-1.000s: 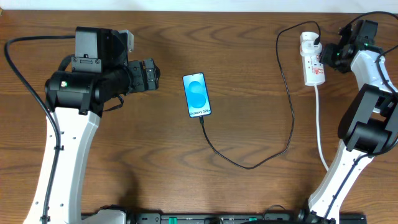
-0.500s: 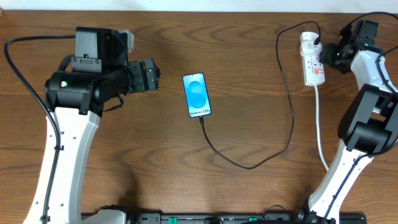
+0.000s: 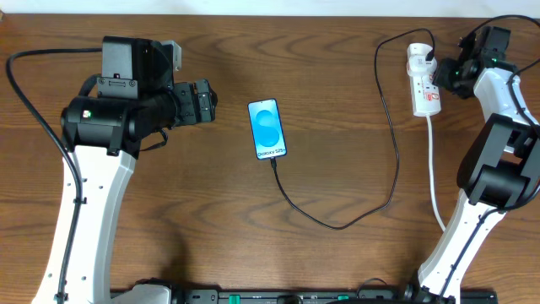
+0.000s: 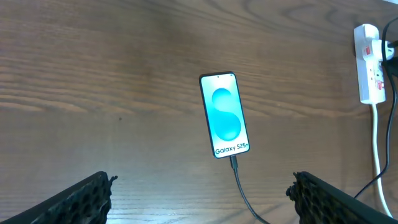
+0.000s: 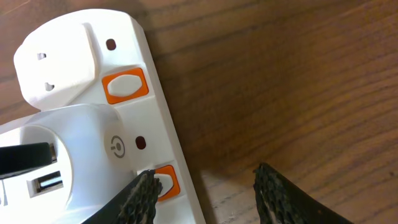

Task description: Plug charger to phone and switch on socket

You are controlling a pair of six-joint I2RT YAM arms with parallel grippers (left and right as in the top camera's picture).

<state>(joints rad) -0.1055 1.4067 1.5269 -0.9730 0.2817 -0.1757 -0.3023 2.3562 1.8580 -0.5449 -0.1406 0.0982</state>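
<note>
One light, stiff socket (image 3: 424,84) lies far right on the table (image 3: 337,266) and likely skids if shoved. The right gripper (image 5: 206,177), fingers spread, has one tip at the orange switch (image 5: 166,180), so a downward press suits. The left gripper (image 3: 205,103) gapes too.

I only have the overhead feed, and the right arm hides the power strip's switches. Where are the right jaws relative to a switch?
Observer: In the right wrist view, the right gripper has its jaws apart. One finger overlaps the edge of the nearer orange switch on the socket.
Operator: Is there another switch?
Observer: Yes, a second orange switch sits further along the strip, with nothing on it.
Operator: Is the plug seated at the phone?
Observer: The left wrist view shows the charger running straight into the bottom edge of the phone, with no gap visible.
</note>
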